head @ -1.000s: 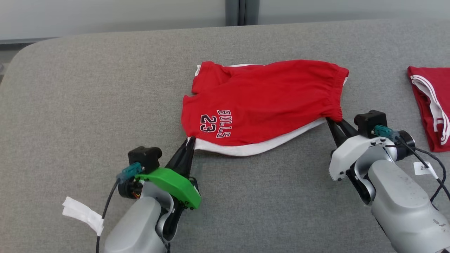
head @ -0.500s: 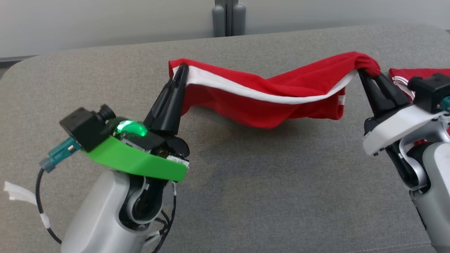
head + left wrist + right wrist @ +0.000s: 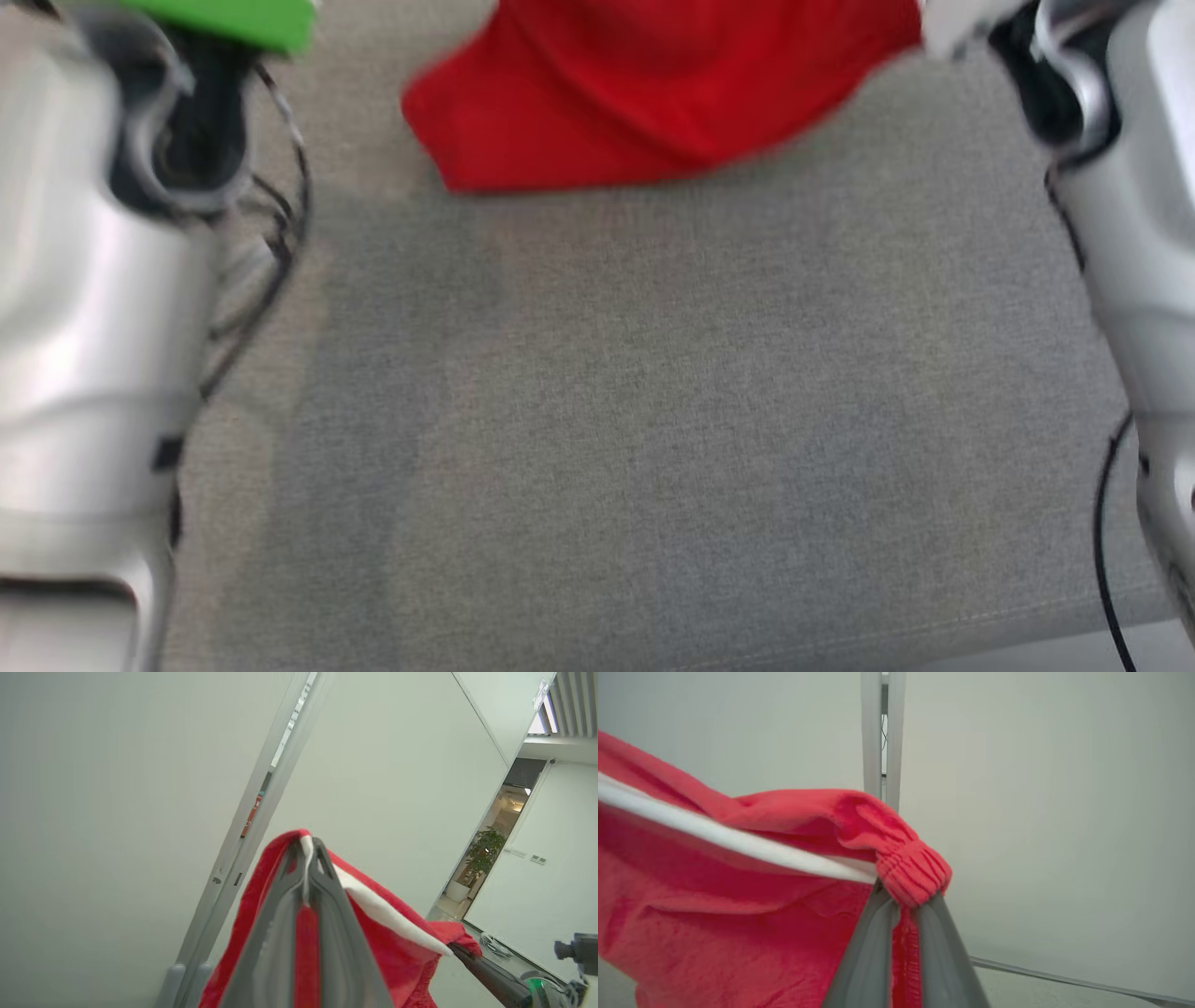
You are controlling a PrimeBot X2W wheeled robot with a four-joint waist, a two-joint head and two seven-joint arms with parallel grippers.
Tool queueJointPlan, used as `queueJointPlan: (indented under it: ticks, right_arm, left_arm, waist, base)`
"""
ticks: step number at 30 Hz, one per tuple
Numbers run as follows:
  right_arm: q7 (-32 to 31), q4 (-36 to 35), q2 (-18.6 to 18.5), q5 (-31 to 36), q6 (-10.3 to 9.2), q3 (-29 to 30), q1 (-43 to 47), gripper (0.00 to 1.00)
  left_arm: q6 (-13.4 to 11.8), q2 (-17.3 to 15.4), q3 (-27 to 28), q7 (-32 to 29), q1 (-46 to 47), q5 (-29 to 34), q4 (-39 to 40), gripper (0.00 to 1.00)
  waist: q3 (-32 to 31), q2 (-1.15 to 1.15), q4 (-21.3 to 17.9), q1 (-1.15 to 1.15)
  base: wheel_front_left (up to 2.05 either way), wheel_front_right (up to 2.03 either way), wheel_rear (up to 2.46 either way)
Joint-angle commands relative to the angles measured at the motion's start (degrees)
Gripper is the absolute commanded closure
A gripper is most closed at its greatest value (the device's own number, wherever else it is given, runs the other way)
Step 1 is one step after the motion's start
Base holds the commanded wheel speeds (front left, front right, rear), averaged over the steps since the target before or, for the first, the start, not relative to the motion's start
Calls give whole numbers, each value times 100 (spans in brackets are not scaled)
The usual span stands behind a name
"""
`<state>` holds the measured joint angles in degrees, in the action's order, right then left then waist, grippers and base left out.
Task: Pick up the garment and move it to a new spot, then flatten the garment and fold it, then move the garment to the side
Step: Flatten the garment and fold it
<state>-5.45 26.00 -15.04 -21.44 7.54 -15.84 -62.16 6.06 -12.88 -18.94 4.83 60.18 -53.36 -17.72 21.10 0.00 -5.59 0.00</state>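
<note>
The garment is a pair of red shorts (image 3: 644,93) with a white stripe, hanging in the air above the grey table (image 3: 653,420); its lower part shows blurred at the top of the head view. My left gripper (image 3: 308,847) is shut on a corner of the shorts (image 3: 402,952) where the white stripe (image 3: 387,914) begins. My right gripper (image 3: 901,896) is shut on the gathered elastic waistband (image 3: 913,872) of the shorts (image 3: 714,905). Both forearms rise out of the head view, left arm (image 3: 84,280) and right arm (image 3: 1130,187). In the left wrist view the right gripper's dark finger (image 3: 486,975) reaches the cloth.
The grey fabric table spreads beneath the hanging shorts. Pale walls and a vertical grey post (image 3: 881,732) stand behind. A doorway with a potted plant (image 3: 481,854) shows far off in the left wrist view.
Both grippers have risen high with the shorts, which now hang free of the table. The head camera has tilted down, so the grippers have left its top edge.
</note>
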Motion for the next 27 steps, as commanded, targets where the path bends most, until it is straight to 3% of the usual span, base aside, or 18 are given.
queueJointPlan:
  ticks: [1, 6, 10, 20, 27]
  right_arm:
    - [312, 262, 90, 172, -11, 91, -406, 100]
    - [1680, 1088, 460, 652, -11, 500, -1445, 100]
    - [1975, 1493, 590, 874, -11, 416, -1663, 100]
    - [2066, 2479, 508, 666, -12, -697, -515, 100]
    - [2041, 2433, 174, 89, -12, -1410, 614, 100]
  left_arm:
    - [48, -73, 53, 207, 422, 149, -180, 100]
    - [119, -13, 198, 842, 1402, 239, -622, 100]
    - [143, -32, 197, 992, 1410, 74, -648, 100]
    - [149, -196, -577, 1037, -479, -356, -569, 100]
    - [150, -391, -956, 1035, -2361, -550, -133, 100]
  waist:
    - [736, 0, -354, 0]
    - [932, 0, -360, 0]
    - [953, 0, -267, 0]
    - [788, 0, 41, 0]
    - [143, 0, 239, 0]
  base:
    - [0, 0, 0]
    - [0, 0, 0]
    - [0, 0, 0]
    - [0, 0, 0]
    - [0, 0, 0]
